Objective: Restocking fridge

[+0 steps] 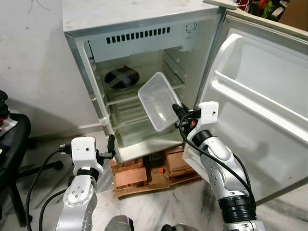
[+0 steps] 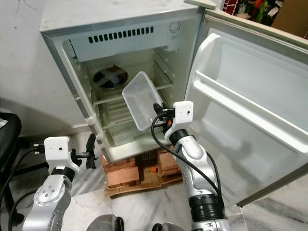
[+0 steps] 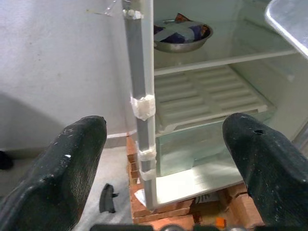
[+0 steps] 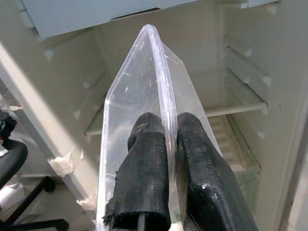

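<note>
The left gripper [image 1: 111, 147] hangs low beside the fridge's front left corner, its fingers [image 3: 72, 159] spread wide with nothing between them; past them the wrist view takes in the taped door frame [image 3: 142, 106] and the lower shelves. A little farther in, the right gripper [image 1: 177, 110] pinches the rim of a clear plastic container [image 1: 158, 100], one finger [image 4: 144, 159] on each side of the wall, pressed tight against it. The container is tilted on edge in front of the open fridge [image 1: 139, 77], level with the middle shelf, only a small part of its rim hidden behind the fingers. Bricks [image 1: 131, 174] prop up the fridge, partly cut off by the arms. Deep on the upper shelf sits a metal bowl [image 3: 182, 36] whose contents are hard to make out. The open door [image 1: 260, 101] runs out of view at right.
</note>
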